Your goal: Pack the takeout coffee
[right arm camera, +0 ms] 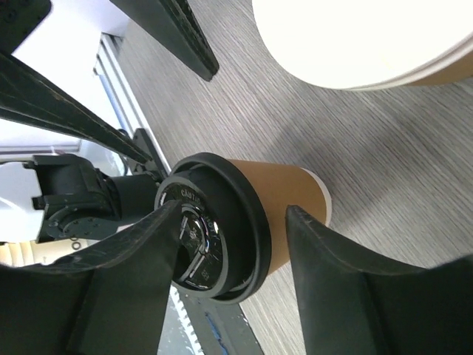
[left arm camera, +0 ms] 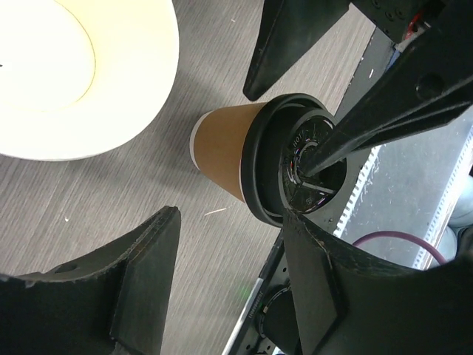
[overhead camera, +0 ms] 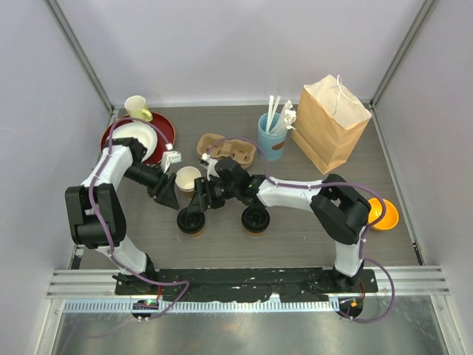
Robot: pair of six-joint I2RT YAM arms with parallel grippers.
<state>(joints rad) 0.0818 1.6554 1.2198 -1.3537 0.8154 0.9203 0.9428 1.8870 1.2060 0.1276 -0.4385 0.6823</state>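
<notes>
Two tan paper cups with black sip lids stand on the table, one at front left [overhead camera: 191, 221] and one at front middle [overhead camera: 255, 219]. My right gripper [overhead camera: 199, 197] is open just above the left one. In the right wrist view its fingers [right arm camera: 233, 213] stand on either side of this cup [right arm camera: 284, 196] without gripping it. My left gripper [overhead camera: 171, 195] is open and empty beside the same cup. In the left wrist view [left arm camera: 230, 218] the cup [left arm camera: 222, 148] stands just beyond the fingertips, with the right gripper's fingers [left arm camera: 295, 37] over it.
A lidless tan cup [overhead camera: 188, 177] stands between the two grippers. A cardboard cup carrier [overhead camera: 227, 150], a blue cup of utensils [overhead camera: 272, 137] and a paper bag [overhead camera: 330, 122] stand behind. A red plate [overhead camera: 164, 127] with a white bowl is far left, an orange bowl [overhead camera: 386, 215] at right.
</notes>
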